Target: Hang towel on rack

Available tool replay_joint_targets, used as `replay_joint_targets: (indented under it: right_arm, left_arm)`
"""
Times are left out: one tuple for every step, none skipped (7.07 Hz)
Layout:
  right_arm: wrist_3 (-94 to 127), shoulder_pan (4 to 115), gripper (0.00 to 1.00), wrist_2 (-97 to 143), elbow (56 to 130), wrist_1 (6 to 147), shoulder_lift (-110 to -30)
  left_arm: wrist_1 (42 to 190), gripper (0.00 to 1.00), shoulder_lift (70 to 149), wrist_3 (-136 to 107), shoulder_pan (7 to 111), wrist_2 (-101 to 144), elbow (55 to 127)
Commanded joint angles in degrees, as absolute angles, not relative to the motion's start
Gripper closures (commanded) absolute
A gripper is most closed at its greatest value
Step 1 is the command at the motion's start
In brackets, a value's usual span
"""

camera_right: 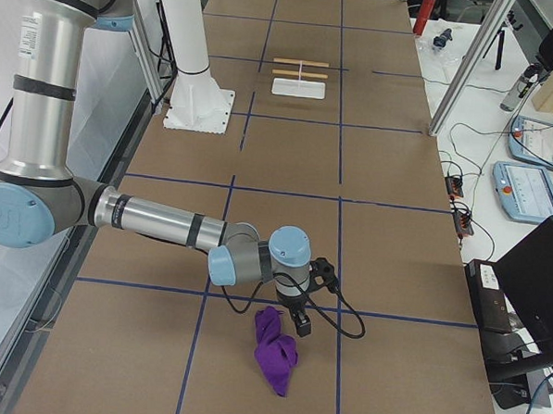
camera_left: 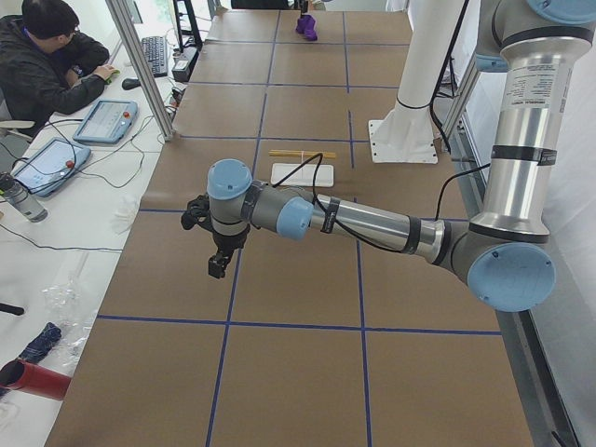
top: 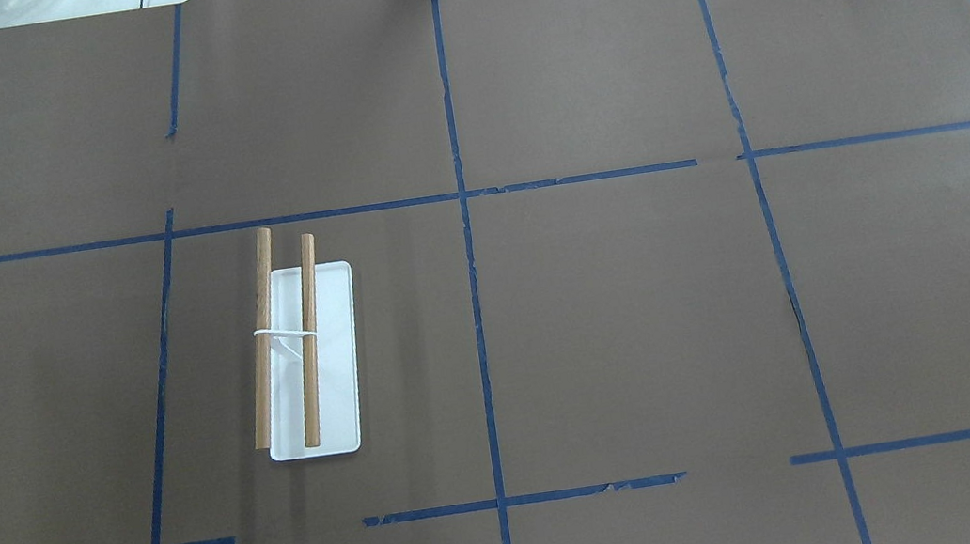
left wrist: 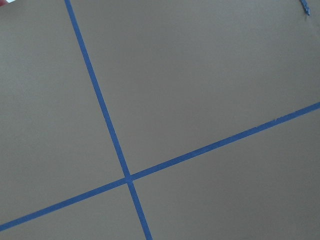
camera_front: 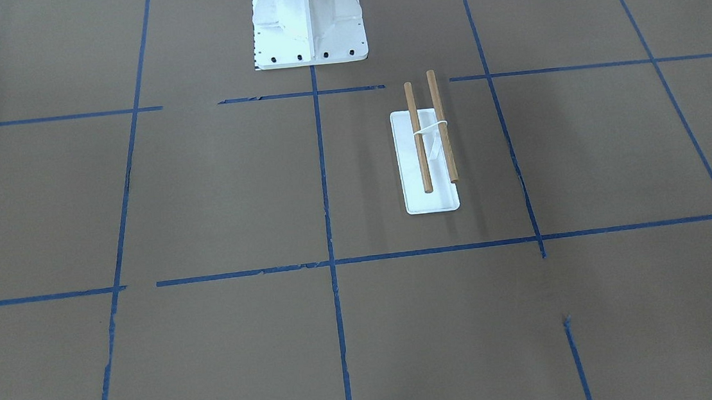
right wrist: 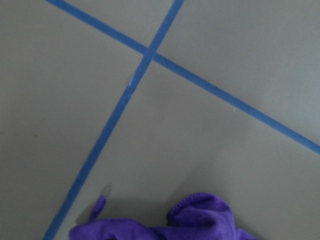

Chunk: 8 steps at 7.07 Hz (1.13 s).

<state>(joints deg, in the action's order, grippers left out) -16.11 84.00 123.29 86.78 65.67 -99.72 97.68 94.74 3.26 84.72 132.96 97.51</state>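
Right gripper (camera_right: 302, 325): empty, jaw state untellable, beside purple towel (camera_right: 275, 353) near desk's (top: 646, 335) right edge | left gripper (camera_left: 217, 268): likewise empty and untellable | rack (camera_front: 431, 201): left of centre

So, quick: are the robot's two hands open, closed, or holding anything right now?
Left end effector: holding nothing; open or closed cannot be told from this side view.
Right end effector: holding nothing; open or closed cannot be told; it hangs beside the purple towel.

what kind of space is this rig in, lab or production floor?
Most likely a robotics lab, not production: blue tape grid on a paper-covered table, teach pendants beside it, an operator seated at a keyboard.
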Motion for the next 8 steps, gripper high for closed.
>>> replay_joint_targets:
  right_arm:
    - [-20.2, 82.7, 0.37, 120.1, 84.2, 65.1, -100.5]
    - [-20.3, 81.1, 0.6, 118.8, 83.7, 65.1, -100.5]
    - [-20.7, 79.8, 0.73, 116.1, 83.6, 65.1, -100.5]
    - [-22.0, 79.3, 0.88, 114.0, 83.6, 65.2, -100.5]
    - [-23.7, 79.3, 1.0, 113.9, 83.6, 65.3, -100.5]
    - [-24.0, 79.3, 1.0, 113.9, 83.9, 65.4, -100.0]
    - [-24.0, 79.3, 1.0, 114.7, 84.8, 65.7, -98.6]
    - [-23.6, 79.4, 1.0, 115.6, 87.5, 67.5, -97.2]
  left_arm:
    - [99.0, 0.0, 94.8, 2.6, 84.7, 133.1, 97.2]
    - [99.1, 0.0, 94.8, 2.7, 84.7, 133.1, 97.0]
    - [99.1, 0.0, 94.8, 2.7, 84.7, 133.1, 97.1]
    - [99.1, 0.0, 94.8, 2.7, 84.7, 133.1, 97.1]
    - [99.1, 0.0, 94.8, 2.6, 84.7, 133.1, 97.3]
    - [99.1, 0.0, 94.8, 2.6, 84.7, 133.1, 97.5]
    - [99.1, 0.0, 94.8, 2.5, 84.7, 133.1, 97.8]
    - [99.1, 0.0, 94.8, 2.7, 84.7, 133.2, 98.1]
